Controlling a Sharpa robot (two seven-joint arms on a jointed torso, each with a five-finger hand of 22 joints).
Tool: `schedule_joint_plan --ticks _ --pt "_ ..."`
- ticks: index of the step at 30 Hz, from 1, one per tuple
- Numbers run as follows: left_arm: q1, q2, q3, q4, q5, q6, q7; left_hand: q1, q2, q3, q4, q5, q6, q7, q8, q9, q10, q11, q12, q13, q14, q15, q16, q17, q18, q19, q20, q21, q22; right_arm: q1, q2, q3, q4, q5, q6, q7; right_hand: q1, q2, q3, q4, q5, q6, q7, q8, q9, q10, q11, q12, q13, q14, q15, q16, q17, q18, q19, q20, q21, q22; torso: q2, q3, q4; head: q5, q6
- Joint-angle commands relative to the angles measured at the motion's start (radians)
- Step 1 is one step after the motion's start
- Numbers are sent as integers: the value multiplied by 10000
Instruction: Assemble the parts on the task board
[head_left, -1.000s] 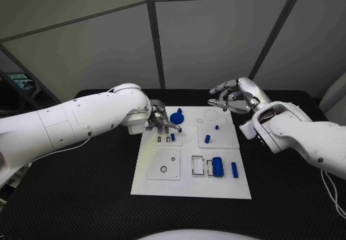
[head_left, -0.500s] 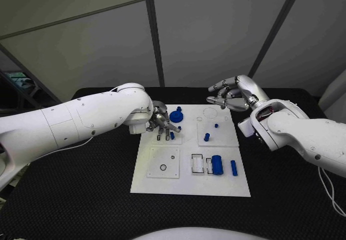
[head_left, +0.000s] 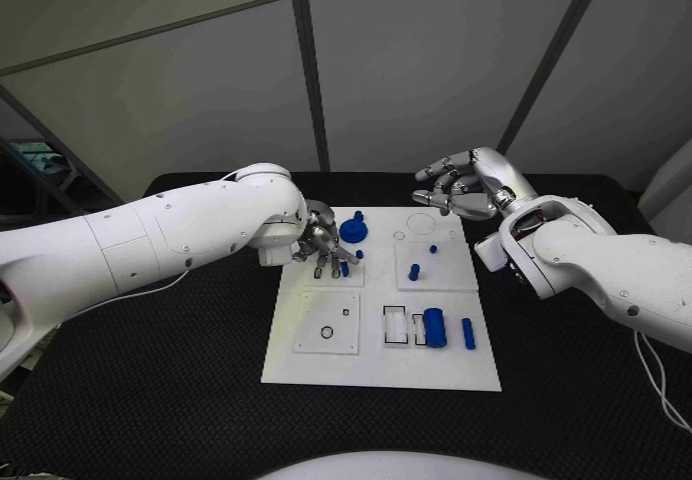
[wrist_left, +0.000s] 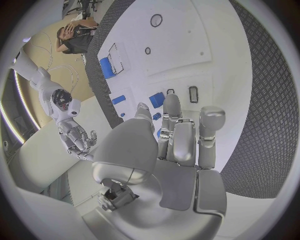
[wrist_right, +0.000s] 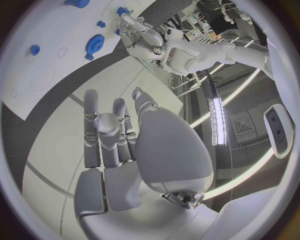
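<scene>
The white task board (head_left: 382, 365) lies mid-table. My left hand (head_left: 320, 246) hangs over its far-left tile, fingers pointing down. It hovers, empty, over a small blue peg (head_left: 343, 268), just above two small slots (head_left: 326, 280). In the left wrist view the peg (wrist_left: 157, 117) shows beyond the fingertips of that hand (wrist_left: 178, 145). Beside it lies a blue gear (head_left: 355, 235). My right hand (head_left: 459, 190) hovers over the board's far edge with fingers loosely curled and apart, holding nothing. The right wrist view also shows this hand (wrist_right: 125, 145).
Two short blue pegs (head_left: 414, 271) (head_left: 433, 247) stand on the far-right tile. A thick blue cylinder (head_left: 436, 328) and a slim blue bar (head_left: 469, 333) lie near the board's right side beside a rectangular slot (head_left: 394, 327). Black table (head_left: 159, 400) surrounds the board.
My right hand has drifted slightly back toward the board's far edge. My left hand has stayed over the far-left tile, its fingers shifting only a little.
</scene>
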Motion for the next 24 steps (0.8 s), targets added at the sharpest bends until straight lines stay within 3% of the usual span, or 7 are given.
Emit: schedule_joint_plan --ticks 1,8,24 --pt "16 28 1 -22 -43 126 38 168 51 135 -38 26 -40 -45 79 33 9 -65 32 5 286 -70 30 12 -117 6 -28 72 34 16 20 8 -3 24 25 50 15 -37 41 9 52 -78 4 43 -14 -41 23 -60 -14 -73 22 -51 -14 127 45 12 -31 -13 0 5 -1 -9 -9" --pt "14 90 1 -89 -14 219 68 614 190 500 -319 25 -93 -63 121 113 0 -85 7 -19 288 -88 26 13 -125 -7 -46 121 124 16 44 8 -26 21 70 28 31 -33 83 15 150 -83 7 56 -13 -54 24 -75 -68 -88 24 -110 -56 127 58 14 -83 -44 3 0 -6 -11 -36" --pt "6 189 0 -119 -7 303 88 751 188 653 -438 22 -65 -95 159 156 35 -113 6 -29 292 -106 33 25 -141 31 -60 189 244 15 76 7 -58 -227 142 2 57 -25 137 15 225 -45 1 90 -3 -62 19 -95 -126 -118 20 -209 -152 128 74 13 -133 -73 0 -1 8 -49 -95"
